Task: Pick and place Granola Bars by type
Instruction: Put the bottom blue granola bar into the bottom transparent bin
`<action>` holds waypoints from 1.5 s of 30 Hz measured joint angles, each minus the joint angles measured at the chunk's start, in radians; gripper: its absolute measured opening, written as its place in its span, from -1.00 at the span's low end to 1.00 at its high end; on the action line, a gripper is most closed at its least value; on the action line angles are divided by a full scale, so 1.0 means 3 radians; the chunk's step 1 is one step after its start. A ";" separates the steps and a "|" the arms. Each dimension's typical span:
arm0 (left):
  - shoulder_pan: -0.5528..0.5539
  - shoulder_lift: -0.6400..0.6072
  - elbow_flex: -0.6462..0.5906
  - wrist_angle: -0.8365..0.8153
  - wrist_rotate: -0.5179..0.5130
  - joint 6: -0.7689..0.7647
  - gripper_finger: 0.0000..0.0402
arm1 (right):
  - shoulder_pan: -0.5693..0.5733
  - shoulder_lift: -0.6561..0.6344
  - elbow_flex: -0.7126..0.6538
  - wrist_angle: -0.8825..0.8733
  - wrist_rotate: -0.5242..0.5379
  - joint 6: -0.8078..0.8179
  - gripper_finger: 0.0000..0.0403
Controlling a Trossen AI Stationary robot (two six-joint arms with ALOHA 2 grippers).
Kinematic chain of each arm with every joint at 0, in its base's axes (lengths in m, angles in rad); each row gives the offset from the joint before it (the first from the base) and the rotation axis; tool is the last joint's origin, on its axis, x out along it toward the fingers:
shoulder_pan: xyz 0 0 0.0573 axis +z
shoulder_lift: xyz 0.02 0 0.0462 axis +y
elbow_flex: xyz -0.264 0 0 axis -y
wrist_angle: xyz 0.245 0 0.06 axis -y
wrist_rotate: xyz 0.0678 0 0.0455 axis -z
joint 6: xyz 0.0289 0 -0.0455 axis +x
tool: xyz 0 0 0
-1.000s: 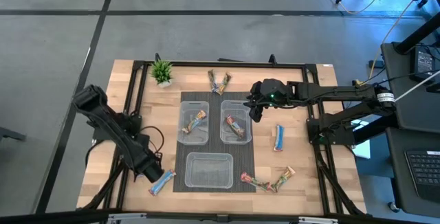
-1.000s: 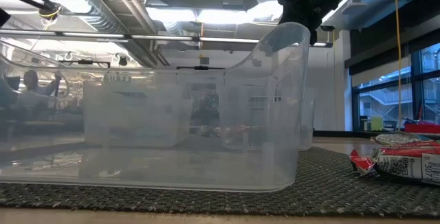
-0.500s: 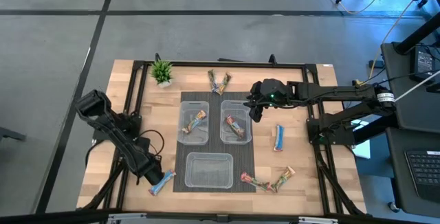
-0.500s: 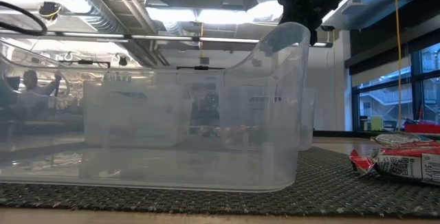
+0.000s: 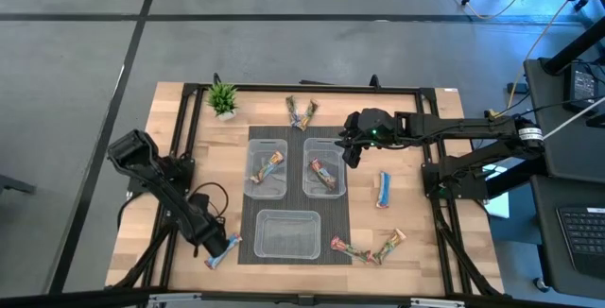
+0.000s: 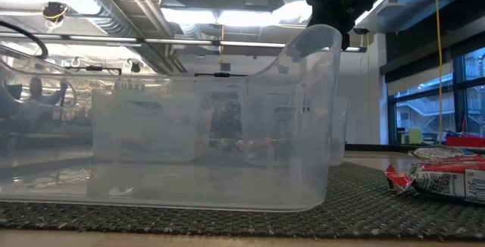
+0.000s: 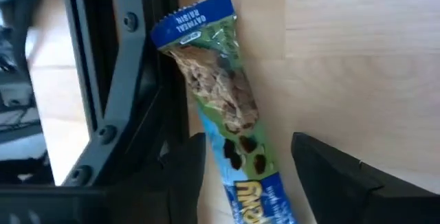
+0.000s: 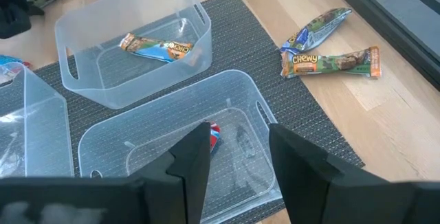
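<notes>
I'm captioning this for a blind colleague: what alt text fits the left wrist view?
A blue-white granola bar lies on the pale wooden table, its lower end between the two open dark fingers of the left gripper, which do not visibly touch it. A black metal frame runs along the bar's other side.

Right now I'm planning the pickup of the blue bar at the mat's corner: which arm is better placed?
Left. The left claw is open, straddling the blue bar; the right claw hovers over a far bin.
</notes>
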 joint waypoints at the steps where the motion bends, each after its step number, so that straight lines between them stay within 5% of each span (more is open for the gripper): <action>1: 0.0002 -0.0007 -0.0050 0.0064 0.0020 -0.0025 0.01 | -0.0001 0.0000 0.0000 -0.0001 0.0000 0.0000 -0.24; 18: 0.0009 -0.0155 -0.0113 0.0126 -0.0057 0.0199 -0.62 | 0.0000 0.0000 0.0000 -0.0001 0.0000 -0.0001 -0.24; 27: 0.0078 -0.0167 0.0286 -0.0355 -0.0430 0.0482 -0.68 | 0.0000 0.0000 0.0000 0.0009 0.0000 -0.0071 -0.24; 33: 0.0196 -0.0170 0.0867 -0.1162 -0.1281 0.0936 -0.70 | -0.0001 0.0000 0.0000 0.0051 0.0000 -0.0188 -0.24; 40: 0.0481 -0.0172 0.1722 -0.1521 -0.3160 0.2378 -0.71 | -0.0001 0.0000 0.0000 0.0050 0.0000 -0.0266 -0.24; 45: 0.0859 -0.0172 0.2245 -0.1367 -0.3396 0.3748 -0.71 | -0.0001 0.0000 0.0000 -0.0027 -0.0019 -0.0193 -0.24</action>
